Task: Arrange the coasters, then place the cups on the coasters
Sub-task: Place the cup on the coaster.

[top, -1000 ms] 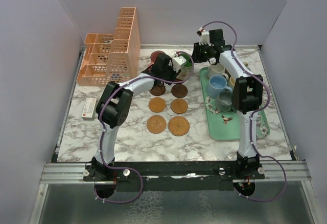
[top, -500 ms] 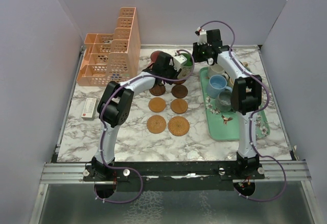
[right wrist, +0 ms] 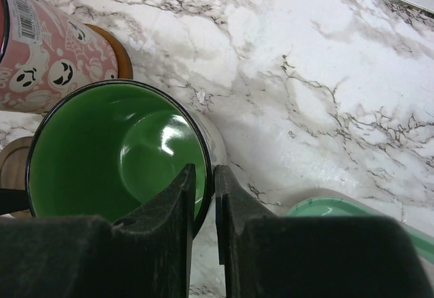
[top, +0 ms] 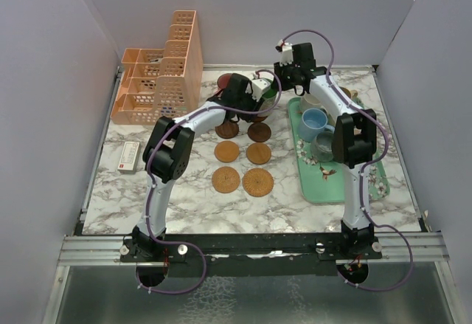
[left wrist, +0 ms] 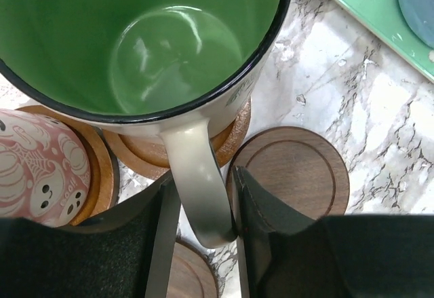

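A green-lined cup (left wrist: 169, 40) stands on an orange-brown coaster (left wrist: 234, 132) at the back of the coaster group (top: 243, 154). Its handle lies between the jaws of my left gripper (left wrist: 203, 182). The right finger touches the handle and the left finger stands slightly off it. From the other side, my right gripper (right wrist: 203, 169) straddles the green cup's (right wrist: 115, 149) rim, one finger inside and one outside, pinched narrow. A pink ghost-print cup (left wrist: 34, 155) sits on the coaster beside it. Dark coasters (left wrist: 298, 169) lie bare nearby.
The mint-green tray (top: 313, 185) on the right carries a blue cup (top: 313, 121), a grey one (top: 324, 145) and a cream one (top: 313, 101). A peach lattice organiser (top: 158, 73) stands back left. A small white box (top: 129, 156) lies at the left.
My right gripper has narrowed its jaws. The left jaws have eased slightly apart round the handle.
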### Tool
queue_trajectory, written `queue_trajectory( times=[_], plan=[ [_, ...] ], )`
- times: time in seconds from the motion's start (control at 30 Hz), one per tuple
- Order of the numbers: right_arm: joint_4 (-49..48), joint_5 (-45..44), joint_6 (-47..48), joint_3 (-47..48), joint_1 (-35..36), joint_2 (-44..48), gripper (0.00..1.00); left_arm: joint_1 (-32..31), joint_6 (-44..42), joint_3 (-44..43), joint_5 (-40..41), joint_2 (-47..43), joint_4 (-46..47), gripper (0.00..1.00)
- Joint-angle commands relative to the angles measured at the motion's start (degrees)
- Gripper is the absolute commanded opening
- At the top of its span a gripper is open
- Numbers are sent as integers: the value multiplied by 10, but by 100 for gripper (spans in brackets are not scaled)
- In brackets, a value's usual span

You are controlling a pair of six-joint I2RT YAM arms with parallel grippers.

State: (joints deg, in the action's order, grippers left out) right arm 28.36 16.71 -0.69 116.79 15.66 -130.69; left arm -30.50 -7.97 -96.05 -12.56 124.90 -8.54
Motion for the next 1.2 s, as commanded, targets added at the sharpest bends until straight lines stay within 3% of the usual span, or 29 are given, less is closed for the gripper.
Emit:
queue_trajectory(
  times=[0.0,0.5,1.17],
  plan=[
    [8,15,6,-6,11,37,4,4,3,-34,16,6,19,36],
    [-10,72,7,-22,14,75,1,4,16,-71,4,18,3,2],
    [1,130,14,-22,23,97,1,15,25,-35,-13,-36,8,0]
  ],
)
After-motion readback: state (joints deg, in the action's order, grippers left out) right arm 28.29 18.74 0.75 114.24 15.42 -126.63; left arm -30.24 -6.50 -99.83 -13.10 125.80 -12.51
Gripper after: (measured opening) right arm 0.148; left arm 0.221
